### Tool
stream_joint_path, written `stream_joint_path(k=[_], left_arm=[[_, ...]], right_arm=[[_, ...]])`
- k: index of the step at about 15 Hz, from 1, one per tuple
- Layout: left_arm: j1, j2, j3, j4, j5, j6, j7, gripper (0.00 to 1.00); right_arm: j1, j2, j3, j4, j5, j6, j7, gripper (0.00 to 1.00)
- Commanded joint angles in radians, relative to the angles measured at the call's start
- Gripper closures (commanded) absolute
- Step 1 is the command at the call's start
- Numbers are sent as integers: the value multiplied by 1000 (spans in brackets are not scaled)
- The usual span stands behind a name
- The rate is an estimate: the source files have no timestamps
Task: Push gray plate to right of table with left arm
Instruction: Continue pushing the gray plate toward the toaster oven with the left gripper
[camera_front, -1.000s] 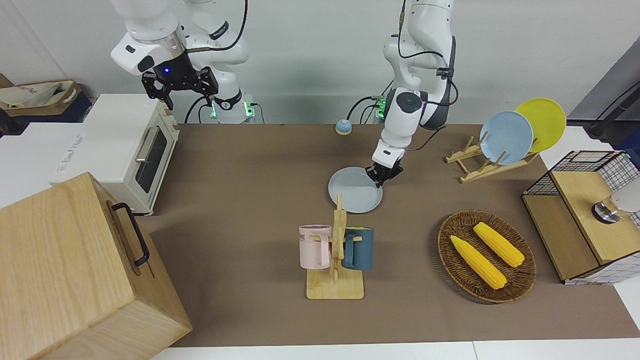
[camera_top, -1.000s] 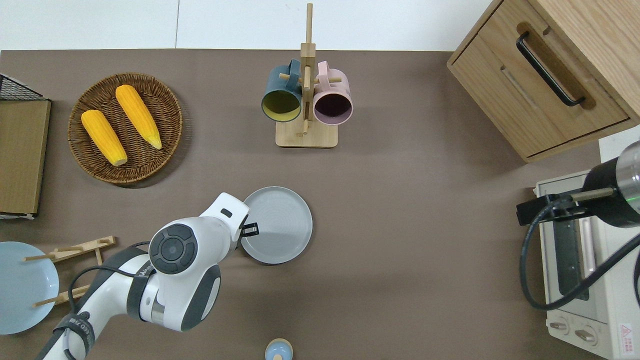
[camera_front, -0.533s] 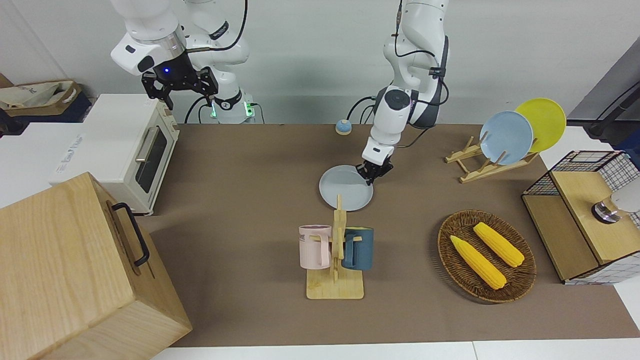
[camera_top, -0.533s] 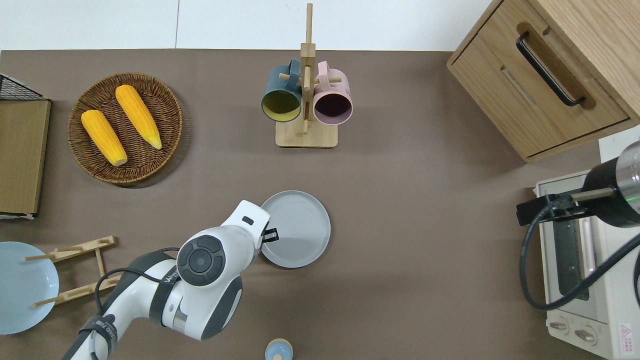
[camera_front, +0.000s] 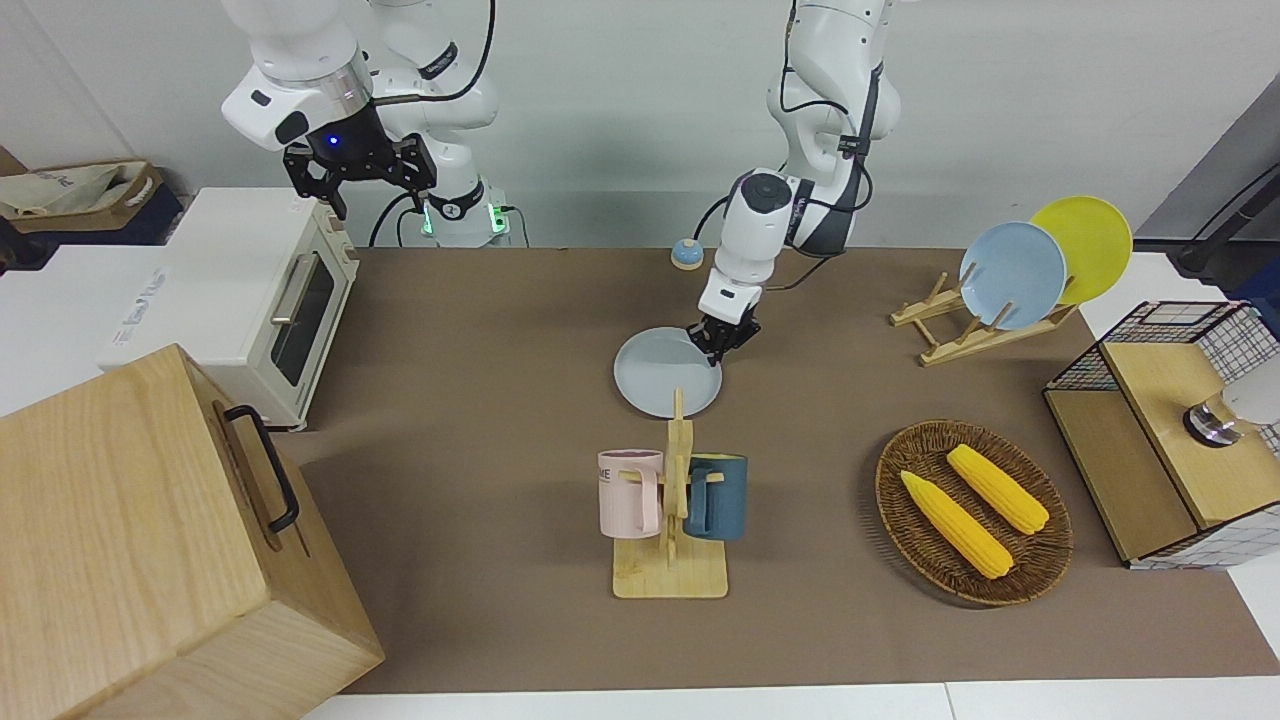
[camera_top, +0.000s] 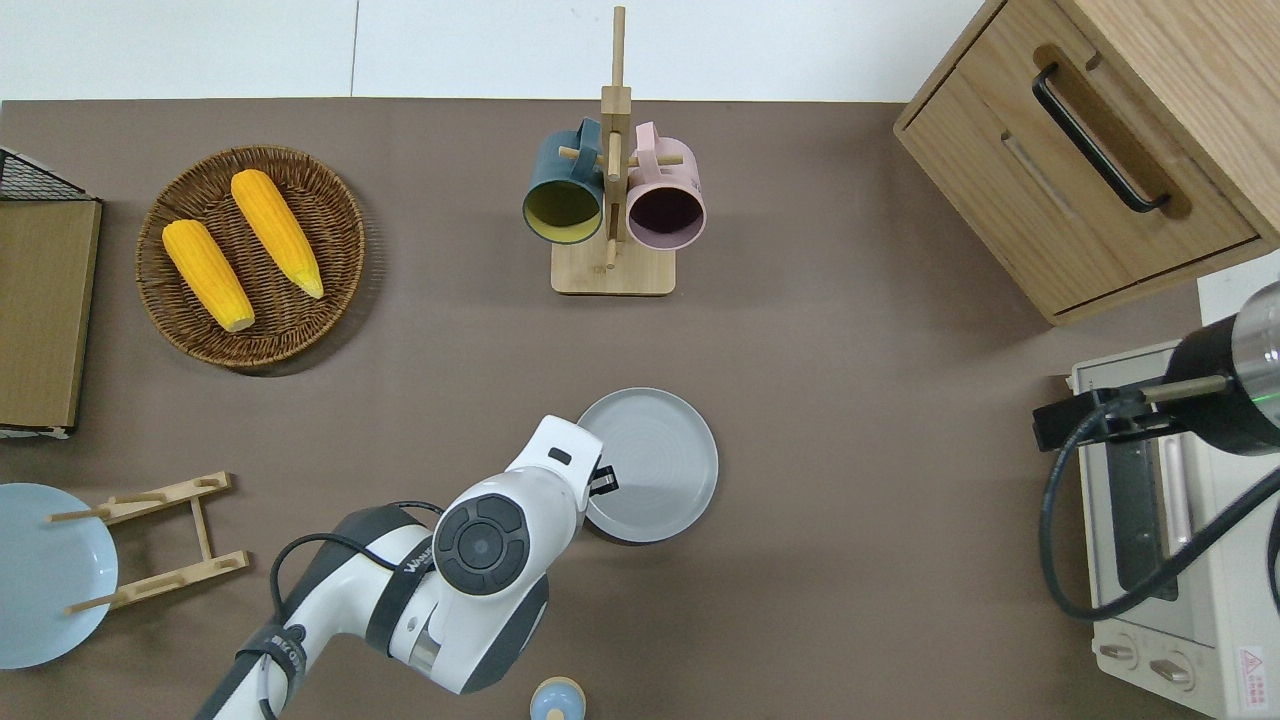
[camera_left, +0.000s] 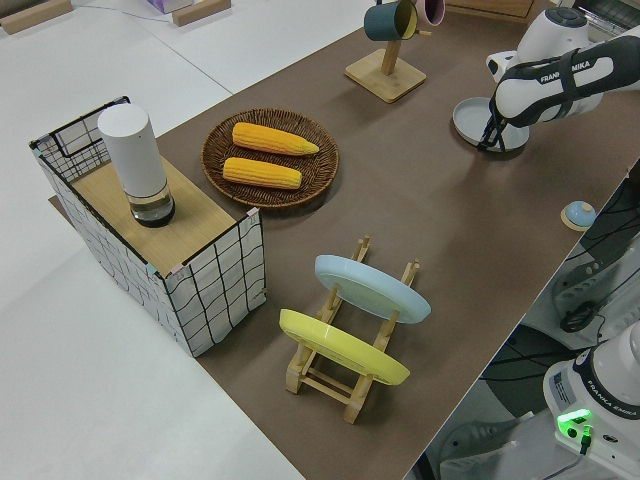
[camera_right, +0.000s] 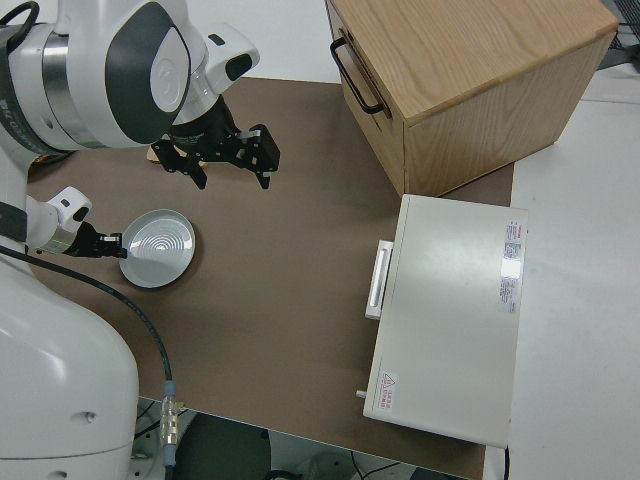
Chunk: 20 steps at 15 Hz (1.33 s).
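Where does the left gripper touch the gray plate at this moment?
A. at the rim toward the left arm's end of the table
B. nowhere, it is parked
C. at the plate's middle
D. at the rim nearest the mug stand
A: the left gripper presses the gray plate at that rim.

Three plates: one gray plate (camera_top: 650, 463), one sky-blue plate (camera_front: 1012, 274), one yellow plate (camera_front: 1085, 243). Two mugs: a pink mug (camera_front: 629, 492) and a dark teal mug (camera_front: 717, 497). Two corn cobs (camera_front: 955, 523) (camera_front: 997, 488). One wicker basket (camera_front: 975, 587). Two robot arms (camera_front: 810, 130) (camera_front: 330, 90).
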<state>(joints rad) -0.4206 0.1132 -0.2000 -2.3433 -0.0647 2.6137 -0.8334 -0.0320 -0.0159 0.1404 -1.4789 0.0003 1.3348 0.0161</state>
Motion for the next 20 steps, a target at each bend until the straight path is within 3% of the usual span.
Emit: stream_joint_path(k=[1, 14, 20], left_arm=[[-58, 72, -2, 70, -12, 8, -84, 1000], [-211, 207, 1, 240, 0, 9, -286, 1000], [-240, 267, -1, 288, 82, 60, -397, 1000]], right_arm=[[-20, -2, 16, 9, 4, -16, 12, 17], [-19, -2, 16, 9, 4, -16, 12, 17], [-20, -2, 16, 9, 4, -16, 13, 17]])
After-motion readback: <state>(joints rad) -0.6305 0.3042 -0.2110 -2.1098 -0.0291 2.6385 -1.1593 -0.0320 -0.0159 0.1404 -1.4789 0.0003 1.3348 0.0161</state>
